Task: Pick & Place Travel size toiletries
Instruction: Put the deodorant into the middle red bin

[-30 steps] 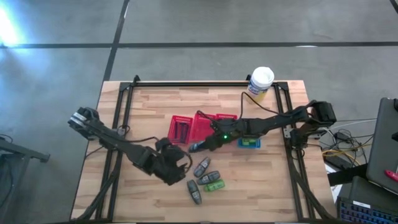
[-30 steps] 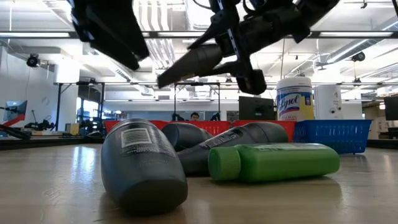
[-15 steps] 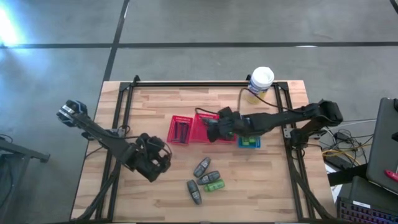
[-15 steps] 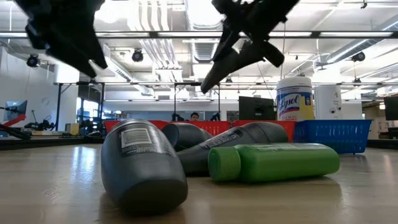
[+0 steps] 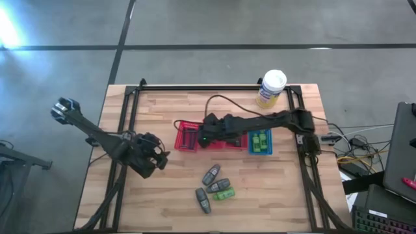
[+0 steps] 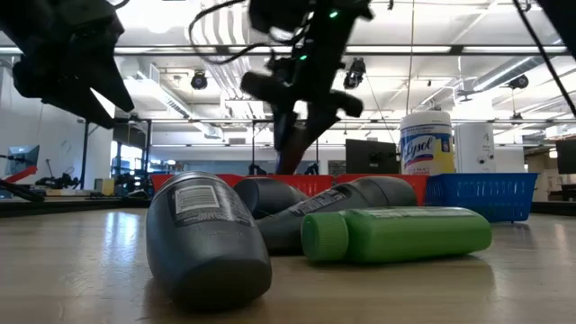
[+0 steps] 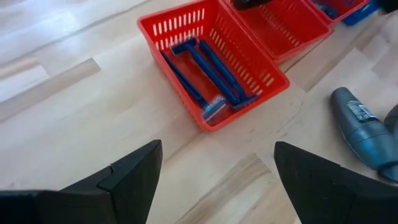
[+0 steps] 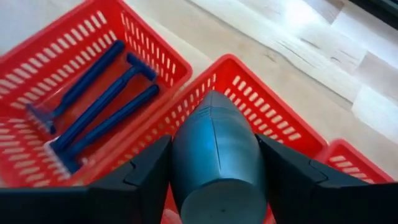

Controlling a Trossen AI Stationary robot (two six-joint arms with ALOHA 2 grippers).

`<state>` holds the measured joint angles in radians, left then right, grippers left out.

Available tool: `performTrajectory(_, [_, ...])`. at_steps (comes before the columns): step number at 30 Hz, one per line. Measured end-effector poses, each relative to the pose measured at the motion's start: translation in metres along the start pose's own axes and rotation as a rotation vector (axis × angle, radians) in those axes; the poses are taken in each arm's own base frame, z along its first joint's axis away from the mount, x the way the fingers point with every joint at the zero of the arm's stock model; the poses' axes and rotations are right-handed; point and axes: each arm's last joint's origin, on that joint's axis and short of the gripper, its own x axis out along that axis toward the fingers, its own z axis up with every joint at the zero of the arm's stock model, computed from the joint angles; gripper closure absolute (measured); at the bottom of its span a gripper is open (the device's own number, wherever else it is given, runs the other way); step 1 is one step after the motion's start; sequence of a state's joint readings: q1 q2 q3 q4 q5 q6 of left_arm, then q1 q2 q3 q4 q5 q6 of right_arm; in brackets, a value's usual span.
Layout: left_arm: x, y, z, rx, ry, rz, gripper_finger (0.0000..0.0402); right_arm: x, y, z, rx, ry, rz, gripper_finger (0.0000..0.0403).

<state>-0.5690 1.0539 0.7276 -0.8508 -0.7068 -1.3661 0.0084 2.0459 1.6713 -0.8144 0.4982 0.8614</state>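
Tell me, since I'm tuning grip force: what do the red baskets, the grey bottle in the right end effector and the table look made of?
Red baskets: seemingly moulded plastic, glossy, with slotted walls. Grey bottle in the right end effector: probably smooth plastic with a soft sheen. Table: wood, pale jointed planks with visible grain.

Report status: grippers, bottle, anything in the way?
Right gripper opening around grey bottle, over middle red basket. Left gripper open, empty, off to the side. Nothing in the way.
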Motion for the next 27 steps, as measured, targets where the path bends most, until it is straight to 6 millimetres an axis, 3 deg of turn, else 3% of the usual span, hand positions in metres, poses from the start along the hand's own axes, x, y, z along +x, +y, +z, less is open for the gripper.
performTrajectory(8, [-0.003,0.015,0.001,0.08,-0.027,-0.028,0.0089,0.025,0.011,0.005,-0.027,0.09,-0.122,0.0165])
performTrajectory(12, [-0.001,0.021,-0.001,0.071,-0.035,-0.029,0.009,0.026,0.014,0.007,-0.06,0.119,-0.155,0.015])
performTrajectory(22, [0.003,0.022,0.001,0.038,-0.06,-0.034,0.009,-0.008,0.018,0.033,-0.132,0.154,0.023,0.0115])
performTrajectory(27, [0.003,0.021,0.003,0.037,-0.064,-0.042,0.009,-0.024,0.016,0.018,-0.167,0.309,0.074,0.0117])
